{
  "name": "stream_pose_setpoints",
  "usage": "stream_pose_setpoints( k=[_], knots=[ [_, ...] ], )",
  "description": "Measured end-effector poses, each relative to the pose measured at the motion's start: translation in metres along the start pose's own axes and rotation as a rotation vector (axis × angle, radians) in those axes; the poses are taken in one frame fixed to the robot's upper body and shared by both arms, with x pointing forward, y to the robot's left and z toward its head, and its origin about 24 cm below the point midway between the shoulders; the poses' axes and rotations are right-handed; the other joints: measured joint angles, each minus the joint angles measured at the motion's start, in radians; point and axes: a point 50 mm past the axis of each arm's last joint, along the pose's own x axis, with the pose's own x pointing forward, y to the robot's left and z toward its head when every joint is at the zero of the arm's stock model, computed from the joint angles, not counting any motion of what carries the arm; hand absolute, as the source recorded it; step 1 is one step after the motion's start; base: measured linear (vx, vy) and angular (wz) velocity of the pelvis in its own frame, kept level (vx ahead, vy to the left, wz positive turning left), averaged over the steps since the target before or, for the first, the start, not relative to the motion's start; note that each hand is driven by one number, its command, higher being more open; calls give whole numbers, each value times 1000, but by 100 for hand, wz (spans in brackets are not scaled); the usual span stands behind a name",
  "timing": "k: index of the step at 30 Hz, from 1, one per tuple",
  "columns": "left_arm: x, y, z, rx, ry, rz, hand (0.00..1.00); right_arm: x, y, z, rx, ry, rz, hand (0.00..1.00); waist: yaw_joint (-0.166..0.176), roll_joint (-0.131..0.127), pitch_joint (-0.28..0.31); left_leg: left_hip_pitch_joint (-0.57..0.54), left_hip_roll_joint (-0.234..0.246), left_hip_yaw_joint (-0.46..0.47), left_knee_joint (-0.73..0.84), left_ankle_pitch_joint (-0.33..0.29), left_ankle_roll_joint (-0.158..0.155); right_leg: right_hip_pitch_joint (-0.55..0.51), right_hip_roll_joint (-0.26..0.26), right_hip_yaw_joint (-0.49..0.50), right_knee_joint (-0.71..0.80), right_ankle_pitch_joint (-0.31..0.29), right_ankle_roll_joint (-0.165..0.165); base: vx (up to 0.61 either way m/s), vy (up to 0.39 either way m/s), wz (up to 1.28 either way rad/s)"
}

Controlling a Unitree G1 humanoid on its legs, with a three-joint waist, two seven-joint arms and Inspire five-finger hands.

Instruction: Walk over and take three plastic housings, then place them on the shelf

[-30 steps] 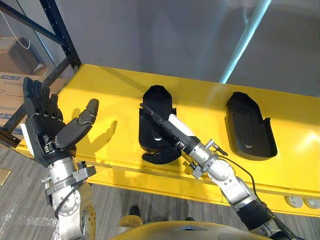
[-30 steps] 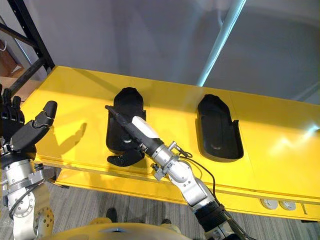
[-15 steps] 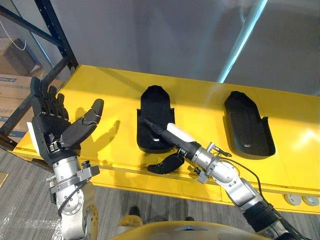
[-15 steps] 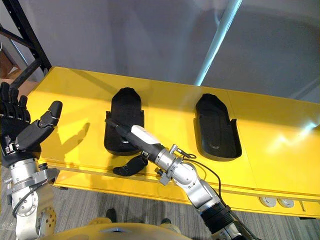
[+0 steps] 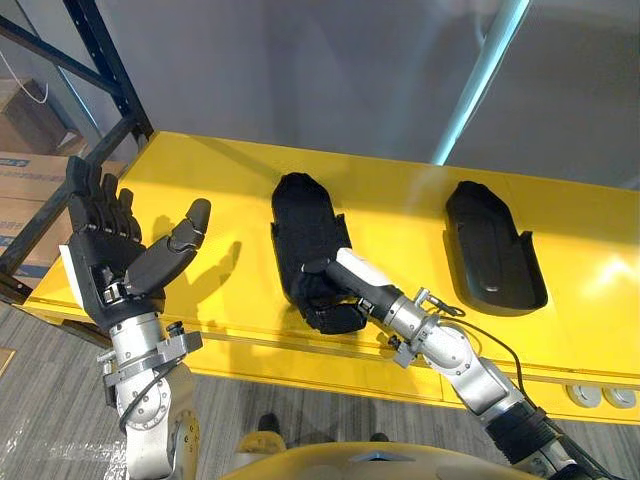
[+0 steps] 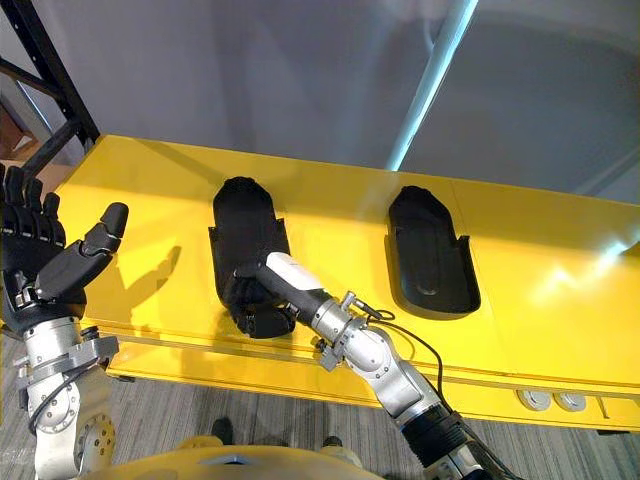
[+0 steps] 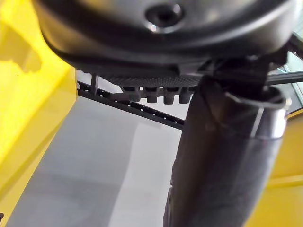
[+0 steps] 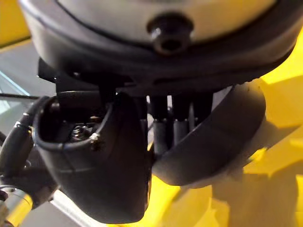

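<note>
The right hand [image 5: 348,280] is closed on the near end of the plastic housing [image 5: 300,225], with the fingers curled over the top and the thumb at that end, close to the front edge of the yellow table [image 5: 200,170]. Beyond the fingertips the housing lies flat on the table. Confirm a firm pinch before lifting. The long body will probably droop away from the hand, so raise it slowly and level. A second housing [image 5: 492,250] lies well to the hand's right. The left hand [image 5: 112,262], spread wide and empty, is raised well to its left.

Silver-grey arms [image 5: 455,352], black robot hands [image 5: 100,268]
</note>
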Motion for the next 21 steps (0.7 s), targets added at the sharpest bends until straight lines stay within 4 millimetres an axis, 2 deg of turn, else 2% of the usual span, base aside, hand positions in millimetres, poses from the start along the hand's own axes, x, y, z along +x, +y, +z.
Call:
stream_pose_setpoints(
  k=[11,21],
  knots=[
    [-5,4,-1,18,21,8,100,0,3,0,-1,3,-22,0,-12,5,-1,1,0,9,0,0,0,-1,0,3,0,1,0,0,0,0],
    [-5,3,-2,12,24,1,100,2,6,-4,9,29,-70,0,-14,25,-9,9,3,21,0,0,0,-1,3,17,0,2,0,-3,1,-3]
  ],
)
